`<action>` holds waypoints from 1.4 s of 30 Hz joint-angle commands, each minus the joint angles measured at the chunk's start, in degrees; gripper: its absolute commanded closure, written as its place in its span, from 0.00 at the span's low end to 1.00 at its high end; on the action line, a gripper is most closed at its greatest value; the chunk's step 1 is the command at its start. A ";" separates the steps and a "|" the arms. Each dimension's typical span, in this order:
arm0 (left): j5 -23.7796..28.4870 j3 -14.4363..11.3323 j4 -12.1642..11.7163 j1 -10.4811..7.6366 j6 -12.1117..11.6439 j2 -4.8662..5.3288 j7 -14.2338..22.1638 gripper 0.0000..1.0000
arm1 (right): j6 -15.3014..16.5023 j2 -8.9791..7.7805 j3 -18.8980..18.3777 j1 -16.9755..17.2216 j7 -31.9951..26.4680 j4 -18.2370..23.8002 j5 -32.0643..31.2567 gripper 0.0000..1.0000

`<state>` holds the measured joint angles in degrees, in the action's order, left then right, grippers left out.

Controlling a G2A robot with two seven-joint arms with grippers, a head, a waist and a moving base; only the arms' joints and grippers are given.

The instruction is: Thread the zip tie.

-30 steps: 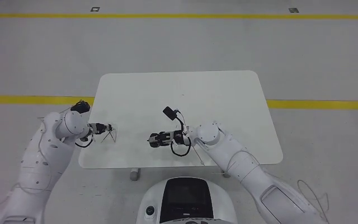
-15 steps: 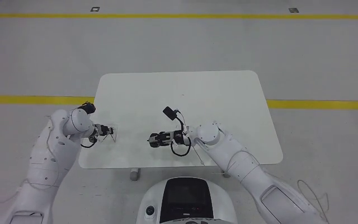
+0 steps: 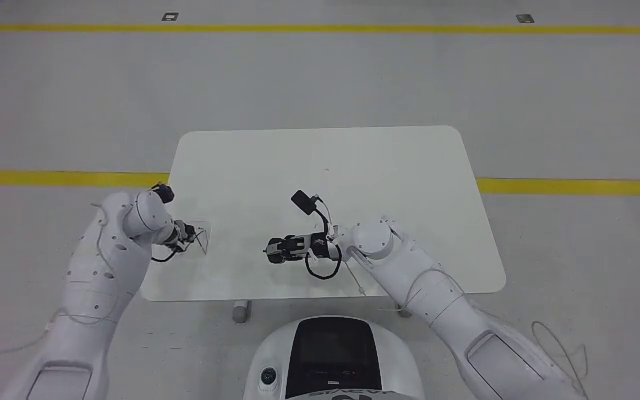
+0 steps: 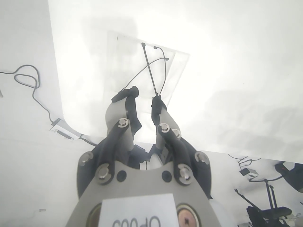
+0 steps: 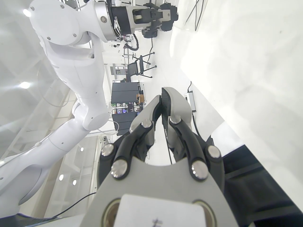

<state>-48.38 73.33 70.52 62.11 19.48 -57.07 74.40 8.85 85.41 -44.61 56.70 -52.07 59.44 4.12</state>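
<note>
black-padded fingers of the left gripper (image 4: 144,96) are seen held apart, with nothing pinched between them; the gripper is set low over the left end of the rounded white table (image 3: 380,180), just short of the task's things. three thin black nylon zip ties (image 4: 149,68) are laid just beyond the fingertips, with their tails gathered toward the gripper and their small square heads fanned out away from it. the straightest one is crossed by a curved neighbour, and its tail end is met by one fingertip (image 4: 156,102); whether it is actually touched cannot be told. all three are carried on a clear acrylic sheet (image 4: 123,53) lying flat on the table

further along the near edge, the right gripper (image 3: 270,250) is held over the table, well apart from the ties, with its pads pressed together. a thin dark strand is seen in the gap behind those pads in the right wrist view, but whether it is a tie held there cannot be told

the ties are judged to be very light, springy and smooth, so they are likely to be skated across the slick sheet or flicked away if nudged from the side. being flat and thin, one is best pinched across the strap a little back from the tail tip, so that the tip is left free for the head's slot. the straight one is judged the likelier pick, though the crossing tie may be dragged along with it

beyond the table, grey floor crossed by a yellow line (image 3: 560,186) is seen
</note>
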 commanded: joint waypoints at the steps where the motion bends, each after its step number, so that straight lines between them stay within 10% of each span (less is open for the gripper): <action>1: 0.18 -0.84 -1.40 -0.86 0.00 -0.33 -0.38 0.84 | 0.00 0.00 0.00 0.00 0.00 0.00 0.00 1.00; 20: 2.96 -7.59 -14.23 -7.91 -0.47 -2.83 -4.47 0.92 | 0.00 0.00 0.00 0.00 0.00 0.00 0.00 1.00; 33: 5.35 -9.91 -18.64 -9.92 -1.85 -3.46 -6.27 0.74 | 0.00 0.00 0.00 0.00 0.00 0.00 0.00 1.00; 42: 5.72 -12.12 -20.68 -11.20 -1.46 -3.99 -7.10 0.84 | 0.00 0.00 0.00 0.00 0.00 0.00 0.00 1.00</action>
<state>-42.75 61.42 50.07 51.05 18.01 -61.00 67.38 8.85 85.41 -44.61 56.70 -52.07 59.44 4.12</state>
